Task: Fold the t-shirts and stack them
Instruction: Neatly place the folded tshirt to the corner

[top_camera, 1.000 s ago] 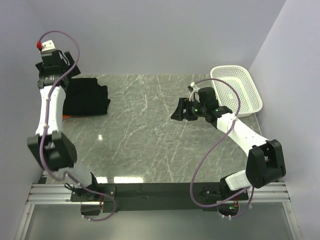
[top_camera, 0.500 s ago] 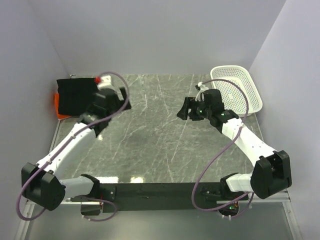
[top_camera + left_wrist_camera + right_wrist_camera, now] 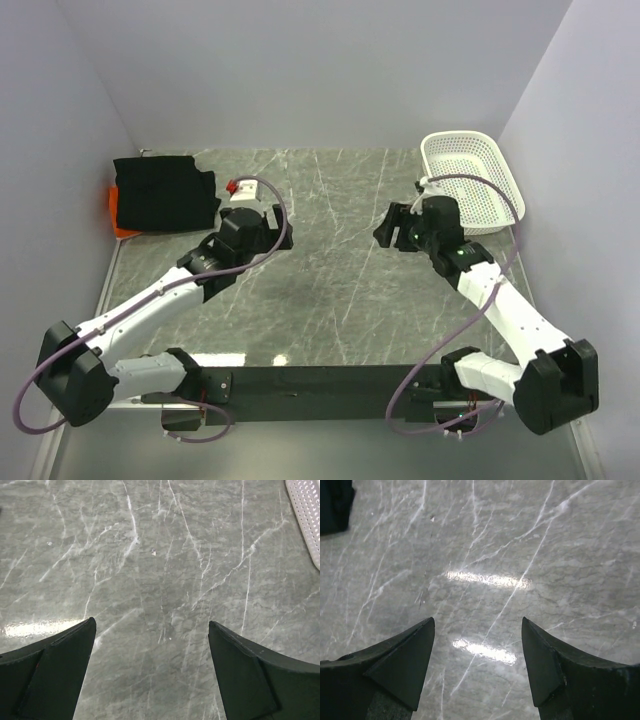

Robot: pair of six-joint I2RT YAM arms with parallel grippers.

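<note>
The black t-shirt (image 3: pixel 165 193) lies folded at the far left of the table, on top of the orange t-shirt (image 3: pixel 120 218), of which only a strip shows at the left edge. My left gripper (image 3: pixel 283 230) hovers open to the right of that stack, apart from it; in the left wrist view the left gripper (image 3: pixel 151 622) has only bare marble between its jaws. My right gripper (image 3: pixel 391 227) is open over the table's middle right. Between the right gripper (image 3: pixel 478 619) jaws there is nothing, and a corner of the black t-shirt (image 3: pixel 332 505) shows far off.
A white mesh basket (image 3: pixel 490 165) stands at the back right beside the right arm; its rim (image 3: pixel 306 520) shows in the left wrist view. The grey marble table (image 3: pixel 320 290) has walls on the left, back and right.
The left arm has swung away from the shirt stack, down and right toward the table's middle, leaving the black shirt lying on the orange one. The right gripper has drifted slightly right.
</note>
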